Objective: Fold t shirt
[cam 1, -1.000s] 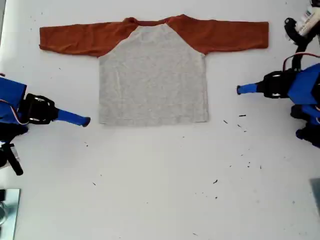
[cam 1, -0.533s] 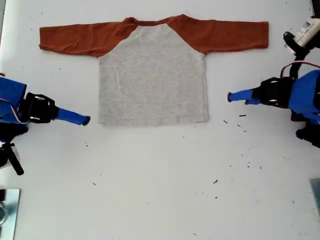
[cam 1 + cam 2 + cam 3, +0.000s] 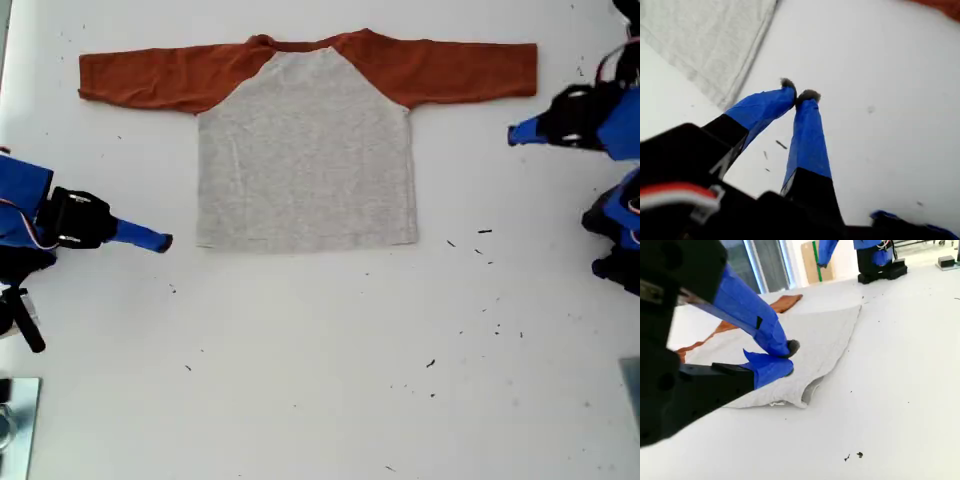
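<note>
T shirt (image 3: 305, 150) flat, pincers apart

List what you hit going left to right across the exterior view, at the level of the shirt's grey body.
my second gripper → grey body of the t shirt → my first gripper. The sleeves span over both gripper tips, so they are left out of the order.

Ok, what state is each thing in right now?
t shirt: unfolded, spread flat, both sleeves stretched out, no print showing.
my first gripper: shut, empty, over bare table.
my second gripper: shut, empty, beside the shirt's hem corner.
table: white, sprinkled with small dark specks.
</note>
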